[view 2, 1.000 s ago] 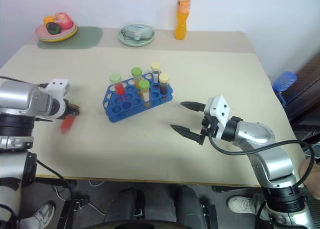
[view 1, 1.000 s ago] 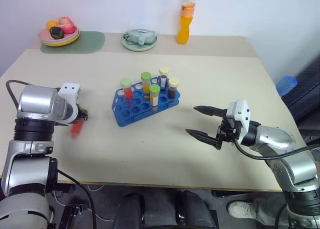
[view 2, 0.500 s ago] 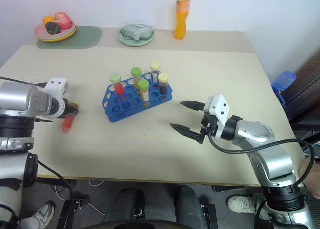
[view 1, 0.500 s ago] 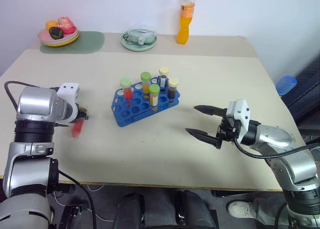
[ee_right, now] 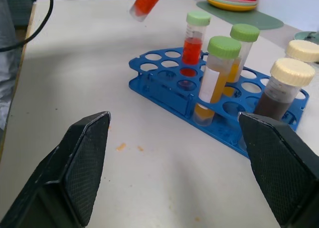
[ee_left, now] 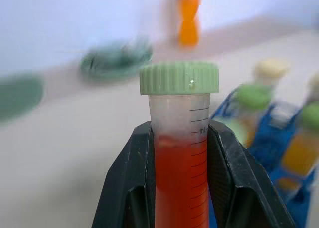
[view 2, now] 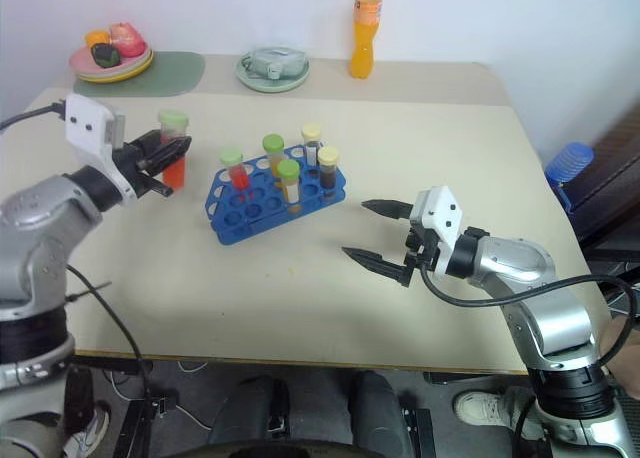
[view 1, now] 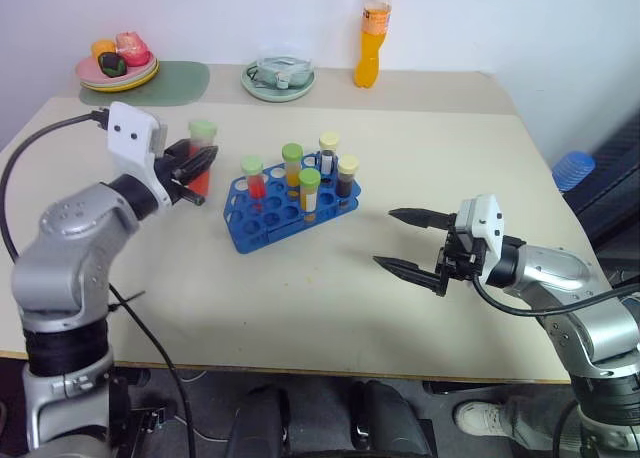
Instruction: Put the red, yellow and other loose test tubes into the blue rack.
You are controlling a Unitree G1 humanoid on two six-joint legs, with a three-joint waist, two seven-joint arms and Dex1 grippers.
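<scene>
Red tube (ee_left: 180, 153) bottom cut off between left pincer (ee_left: 182, 188) fingers

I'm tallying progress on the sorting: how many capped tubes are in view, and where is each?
6. Five stand in the blue rack: red tube, two orange or yellow ones, and two cream-capped ones. The sixth, red-filled, is clamped upright in the left gripper, above the table.

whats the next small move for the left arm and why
Probably carry the red tube toward the robot's right, over an empty hole at the near end of the blue rack, then lower it. The left gripper has its jaws shut on the tube, held upright above the table, beside the rack rather than over it. The rack holds five tubes, with many holes free.
</scene>
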